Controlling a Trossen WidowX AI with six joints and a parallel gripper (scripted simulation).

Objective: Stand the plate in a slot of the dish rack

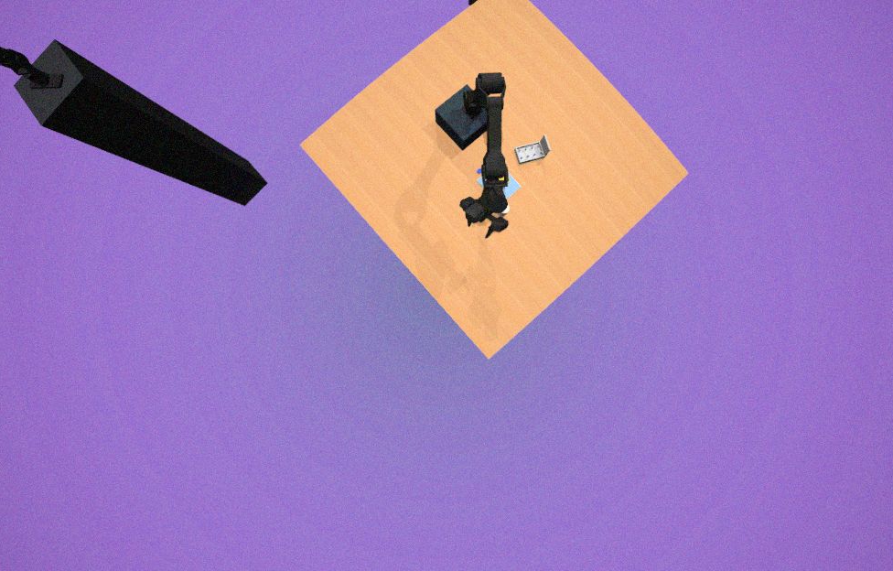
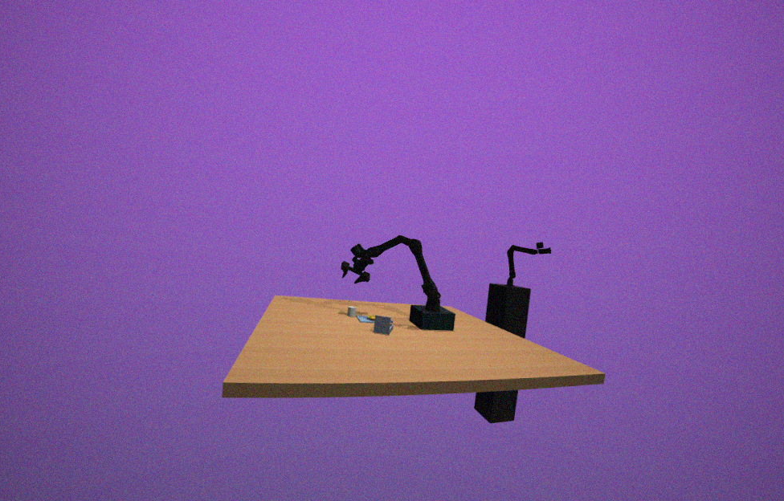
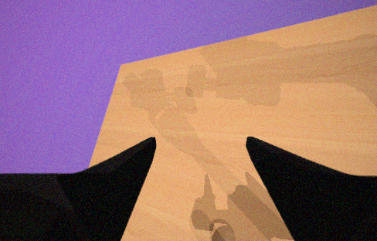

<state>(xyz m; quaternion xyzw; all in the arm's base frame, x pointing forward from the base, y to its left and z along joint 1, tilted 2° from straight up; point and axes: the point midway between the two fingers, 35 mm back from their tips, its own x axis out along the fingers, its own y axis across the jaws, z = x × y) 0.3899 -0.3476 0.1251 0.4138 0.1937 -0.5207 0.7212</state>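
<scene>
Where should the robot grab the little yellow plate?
Probably by its rim: the plate lies flat on the blue mat, so the open gripper should come down from above and pinch the edge. Which side is freest is too small to tell.

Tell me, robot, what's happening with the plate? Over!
Hand open, empty, high above the table. Plate flat on the blue mat, not picked up. Dish rack empty. Cup stands beside the mat.

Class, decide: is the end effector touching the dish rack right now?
Apart. The exterior view shows the end effector open and raised well above the table, while the dish rack sits on the wood below it.
</scene>
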